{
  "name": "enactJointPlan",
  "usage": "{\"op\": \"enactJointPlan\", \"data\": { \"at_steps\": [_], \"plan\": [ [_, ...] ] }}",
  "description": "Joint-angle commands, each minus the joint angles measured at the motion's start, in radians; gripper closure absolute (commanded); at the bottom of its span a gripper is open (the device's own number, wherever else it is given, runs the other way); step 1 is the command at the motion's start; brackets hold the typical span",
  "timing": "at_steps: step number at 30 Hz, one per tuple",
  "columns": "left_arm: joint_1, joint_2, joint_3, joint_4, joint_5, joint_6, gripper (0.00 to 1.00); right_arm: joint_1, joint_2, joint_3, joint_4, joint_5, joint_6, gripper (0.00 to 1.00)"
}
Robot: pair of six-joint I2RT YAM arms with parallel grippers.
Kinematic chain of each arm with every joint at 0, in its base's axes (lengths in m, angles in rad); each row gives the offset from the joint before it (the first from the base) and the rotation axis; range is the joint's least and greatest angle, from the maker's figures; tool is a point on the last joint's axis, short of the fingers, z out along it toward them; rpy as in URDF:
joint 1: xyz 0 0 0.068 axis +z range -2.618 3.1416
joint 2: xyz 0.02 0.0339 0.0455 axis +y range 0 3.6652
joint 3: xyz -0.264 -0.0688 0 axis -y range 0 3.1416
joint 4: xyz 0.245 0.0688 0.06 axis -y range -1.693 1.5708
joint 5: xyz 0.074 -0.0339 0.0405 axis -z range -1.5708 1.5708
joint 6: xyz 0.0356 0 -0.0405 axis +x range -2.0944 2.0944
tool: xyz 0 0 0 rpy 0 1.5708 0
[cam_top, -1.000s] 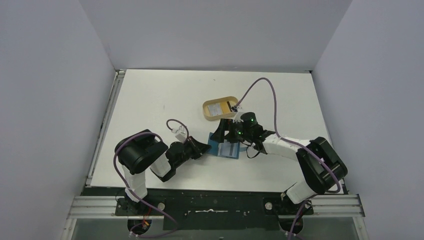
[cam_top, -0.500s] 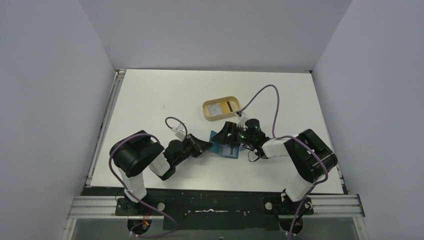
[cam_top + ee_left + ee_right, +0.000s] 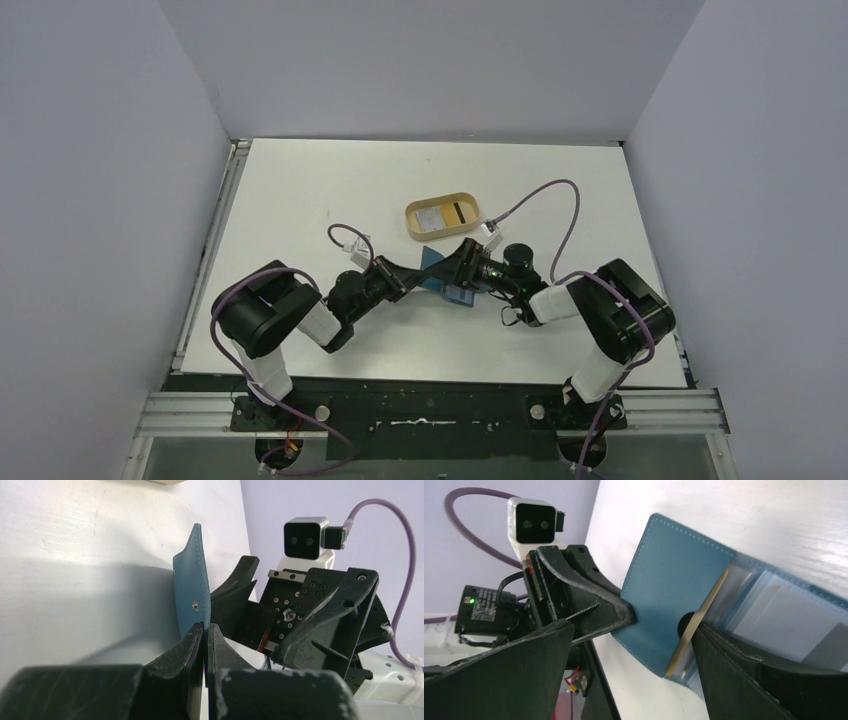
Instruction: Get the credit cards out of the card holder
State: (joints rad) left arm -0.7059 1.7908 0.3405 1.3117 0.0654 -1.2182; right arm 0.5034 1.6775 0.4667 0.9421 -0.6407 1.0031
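Pinching the free flap of the card holder (image 3: 192, 585), the left gripper (image 3: 205, 627) had its jaws closed on the teal cover just below the snap stud (image 3: 195, 606), standing that flap upright off the table (image 3: 300, 200). The holder sat near mid-table, in front of the tan tray (image 3: 412, 215) and between the two grippers. Judged light and soft: a stitched cover that would flop or slide unless anchored, so the edge pinch looked the right hold. Further right, a gold-tan card (image 3: 701, 617) stood edge-on, partly out of the clear slots (image 3: 774, 610). Judged thin, stiff and slick, best taken by its raised end and drawn along the slot. The right gripper (image 3: 631, 630) had jaws wide, straddling the open holder and gripping nothing; whether a finger touched the card, could not tell. The left wrist view gave the pinch and stud but no slots. The right wrist view gave slots and card. Only the top view gave the whole tray, holding what looked like a whitish card (image 3: 430, 218) and a striped gold card (image 3: 455, 212).
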Motion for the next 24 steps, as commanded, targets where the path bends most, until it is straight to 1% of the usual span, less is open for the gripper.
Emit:
{"op": "enactJointPlan", "data": {
  "at_steps": [1, 5, 8, 11, 20, 24],
  "plan": [
    [0.018, -0.058, 0.043, 0.090, 0.013, 0.014, 1.00, -0.001, -0.020, -0.032, 0.246, -0.095, 0.092, 0.10],
    [0.037, -0.065, 0.041, 0.090, 0.037, 0.008, 1.00, -0.011, 0.029, -0.057, 0.398, -0.126, 0.139, 0.12],
    [0.050, -0.060, 0.049, 0.090, 0.067, -0.005, 1.00, -0.014, 0.107, -0.069, 0.535, -0.132, 0.177, 0.16],
    [0.055, -0.048, 0.056, 0.089, 0.099, -0.021, 1.00, -0.008, 0.140, -0.056, 0.546, -0.136, 0.165, 0.20],
    [0.054, -0.043, 0.043, 0.087, 0.146, -0.039, 1.00, -0.009, 0.135, 0.000, 0.547, -0.146, 0.174, 0.21],
    [0.055, -0.028, 0.036, 0.087, 0.159, -0.049, 1.00, -0.008, 0.108, 0.008, 0.550, -0.152, 0.186, 0.21]
  ]
}}
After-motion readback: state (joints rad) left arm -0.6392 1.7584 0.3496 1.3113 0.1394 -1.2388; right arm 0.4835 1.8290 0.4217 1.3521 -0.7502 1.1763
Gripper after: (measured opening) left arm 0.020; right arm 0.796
